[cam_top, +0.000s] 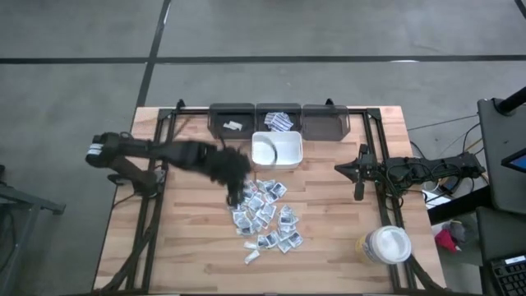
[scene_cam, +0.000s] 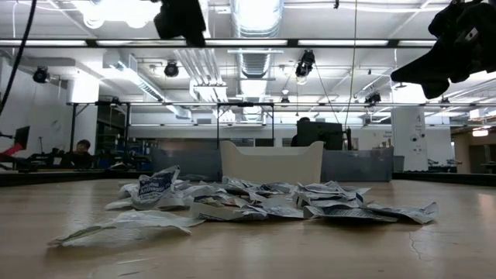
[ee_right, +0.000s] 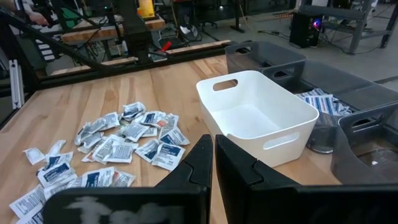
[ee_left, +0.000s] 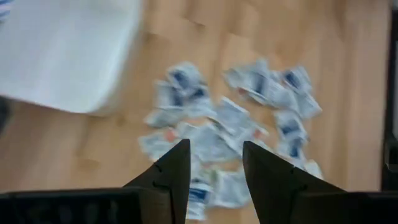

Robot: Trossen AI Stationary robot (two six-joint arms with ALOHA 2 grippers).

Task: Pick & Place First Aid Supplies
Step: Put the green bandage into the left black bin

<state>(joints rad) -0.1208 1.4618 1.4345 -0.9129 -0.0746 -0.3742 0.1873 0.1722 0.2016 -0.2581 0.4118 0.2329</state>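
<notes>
Dozens of little sachets (cam_top: 265,215) piled near the middle of the counter (cam_top: 189,255), a bit toward the near edge, and that's my headache right now. Going left to right: my left gripper (ee_left: 214,163) is hanging over the pile's left side with its fingers (ee_left: 173,168) spread apart and nothing between them. From the wrist view the packets overlap like mad, so if I drop straight down I figure I'll either pinch two or three at once or just shove the heap sideways. They look thin and crinkly, so a grab on a corner could easily slip out on the way up.

Next over is the white bin (cam_top: 277,151), just beyond the pile toward the far edge, with the grey bins (cam_top: 279,120) lined up along that edge behind it. It looks light, so clipping its rim might nudge it.

Right gripper (ee_right: 213,163) is parked near the right edge, fingers pressed together, empty. The white round tub (cam_top: 385,245) sits at the near right corner, well out of the way.
</notes>
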